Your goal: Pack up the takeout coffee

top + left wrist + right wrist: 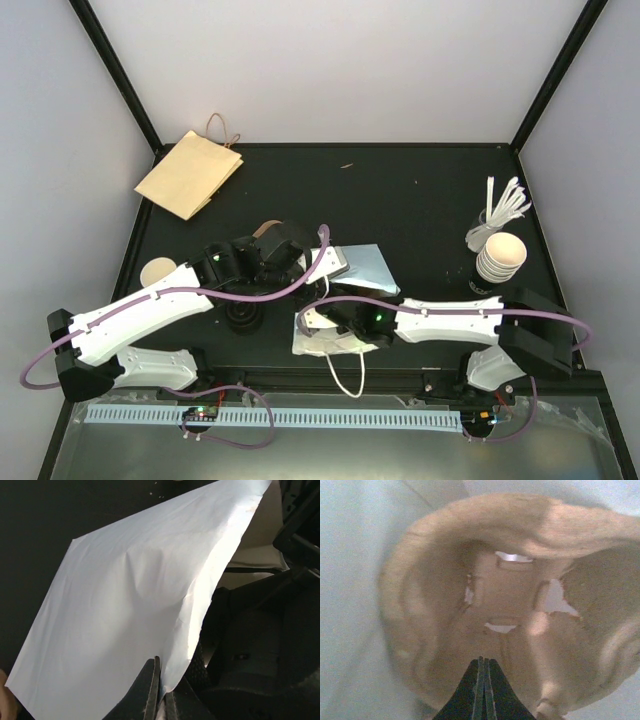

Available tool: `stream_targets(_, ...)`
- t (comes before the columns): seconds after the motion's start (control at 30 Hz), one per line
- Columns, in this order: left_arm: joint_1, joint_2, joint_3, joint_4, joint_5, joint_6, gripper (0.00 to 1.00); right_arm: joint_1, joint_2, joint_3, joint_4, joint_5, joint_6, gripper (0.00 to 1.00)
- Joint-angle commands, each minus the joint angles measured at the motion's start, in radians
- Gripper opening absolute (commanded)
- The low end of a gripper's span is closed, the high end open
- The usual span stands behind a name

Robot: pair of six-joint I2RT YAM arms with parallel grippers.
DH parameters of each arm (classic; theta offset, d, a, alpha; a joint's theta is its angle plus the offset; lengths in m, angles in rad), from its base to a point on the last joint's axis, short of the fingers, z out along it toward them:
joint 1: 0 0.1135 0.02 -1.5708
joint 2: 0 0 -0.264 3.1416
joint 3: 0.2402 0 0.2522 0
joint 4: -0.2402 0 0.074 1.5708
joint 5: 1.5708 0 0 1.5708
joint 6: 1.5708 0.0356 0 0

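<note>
Top external view: an open white paper bag with a loop handle (312,345) stands near the front centre of the black table (420,200). Left wrist view: the left gripper (161,692) has its jaws pinched together on the bag's raised edge. Right wrist view: the right gripper (481,666) has its jaws pressed flat together with nothing between them, facing a blurred tan moulded-pulp hollow (470,595). The small white paper cup with black lid cannot be located with certainty. A round black ringed form (245,314) sits just left of the bag; cup or loose lids, cannot tell.

Black table (420,200) w/ brown bag (190,172), white bag (368,266), cup stack (500,258), lids (245,315).
</note>
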Motion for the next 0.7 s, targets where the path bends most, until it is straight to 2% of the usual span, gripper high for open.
stream_targets(0.0, -0.056, -0.001, -0.006, -0.014, 0.167, -0.019, 0.02, -0.044, 0.070, 0.058, 0.072, -0.002, -0.019, 0.01)
stream_targets(0.67, -0.063, -0.016, 0.007, -0.019, 0.182, -0.023, 0.02, -0.103, 0.148, 0.064, 0.116, 0.107, -0.017, 0.01)
